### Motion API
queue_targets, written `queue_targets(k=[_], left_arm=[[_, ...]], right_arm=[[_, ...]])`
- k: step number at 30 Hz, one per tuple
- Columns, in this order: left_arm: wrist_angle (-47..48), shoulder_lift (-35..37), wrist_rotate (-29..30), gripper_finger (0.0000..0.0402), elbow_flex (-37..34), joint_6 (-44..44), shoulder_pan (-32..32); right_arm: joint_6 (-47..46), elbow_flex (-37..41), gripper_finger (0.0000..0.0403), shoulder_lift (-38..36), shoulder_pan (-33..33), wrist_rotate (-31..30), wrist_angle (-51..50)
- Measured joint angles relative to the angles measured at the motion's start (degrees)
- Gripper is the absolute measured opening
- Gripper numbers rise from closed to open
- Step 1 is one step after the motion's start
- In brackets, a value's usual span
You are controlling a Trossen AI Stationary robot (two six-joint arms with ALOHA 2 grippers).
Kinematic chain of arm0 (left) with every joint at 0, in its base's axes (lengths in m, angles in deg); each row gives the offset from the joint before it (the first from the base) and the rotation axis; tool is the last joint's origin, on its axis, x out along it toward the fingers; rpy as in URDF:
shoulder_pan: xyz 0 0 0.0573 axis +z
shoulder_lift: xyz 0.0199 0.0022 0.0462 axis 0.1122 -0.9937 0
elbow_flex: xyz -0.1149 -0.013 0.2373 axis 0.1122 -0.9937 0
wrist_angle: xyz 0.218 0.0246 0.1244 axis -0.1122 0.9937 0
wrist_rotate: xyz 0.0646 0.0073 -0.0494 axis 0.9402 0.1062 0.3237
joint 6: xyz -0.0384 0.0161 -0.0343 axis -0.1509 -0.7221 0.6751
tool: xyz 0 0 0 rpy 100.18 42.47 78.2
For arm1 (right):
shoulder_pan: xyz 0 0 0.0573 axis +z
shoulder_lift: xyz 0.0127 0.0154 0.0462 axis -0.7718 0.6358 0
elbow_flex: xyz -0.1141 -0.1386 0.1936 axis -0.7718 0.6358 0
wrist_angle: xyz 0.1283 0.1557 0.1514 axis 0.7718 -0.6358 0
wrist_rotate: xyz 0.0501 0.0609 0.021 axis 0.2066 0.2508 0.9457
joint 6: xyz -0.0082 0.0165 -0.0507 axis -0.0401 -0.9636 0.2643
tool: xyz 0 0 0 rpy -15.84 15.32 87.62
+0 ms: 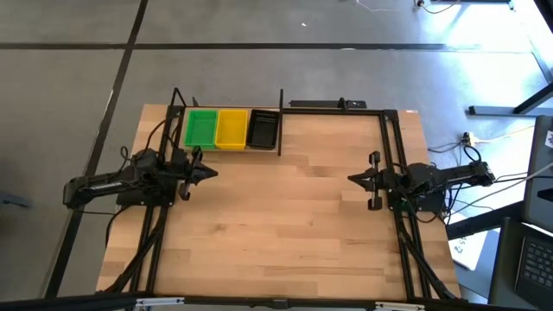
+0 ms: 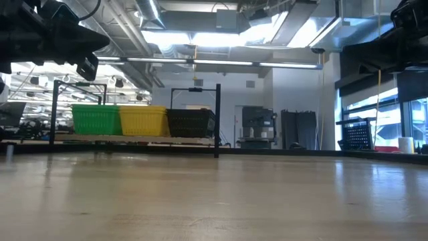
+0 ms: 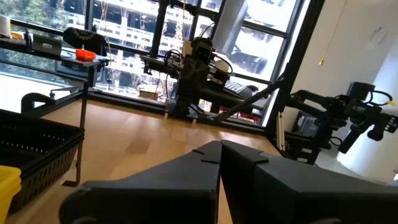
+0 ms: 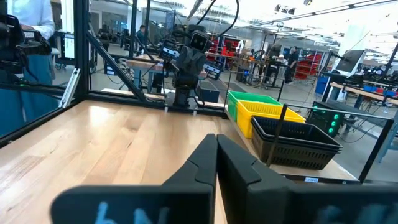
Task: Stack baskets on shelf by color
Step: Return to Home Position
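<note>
A green basket [image 1: 200,128], a yellow basket [image 1: 232,128] and a black basket [image 1: 263,128] stand side by side on the shelf [image 1: 226,150] at the table's far left; whether each is a stack cannot be told. The low view shows the green basket [image 2: 96,120], the yellow basket [image 2: 143,121] and the black basket [image 2: 190,122] in a row on the board. My left gripper [image 1: 212,172] is shut and held above the table at its left edge, just near of the shelf. My right gripper [image 1: 352,179] is shut at the right edge. Both hold nothing.
Black frame rods [image 1: 390,147] run along the table's left, right and far sides. The wooden tabletop [image 1: 285,216] stretches between the two arms. Cables and a desk with a laptop [image 1: 529,250] lie off the table's right side.
</note>
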Motion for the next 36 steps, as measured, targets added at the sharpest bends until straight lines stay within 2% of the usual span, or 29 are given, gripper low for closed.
queue_targets(k=[36], left_arm=[[0.02,0.0,0.02,0.0,0.0,-0.02,0.0]], right_arm=[[-0.02,-0.02,0.0006,0.0,0.0,0.0,0.07]])
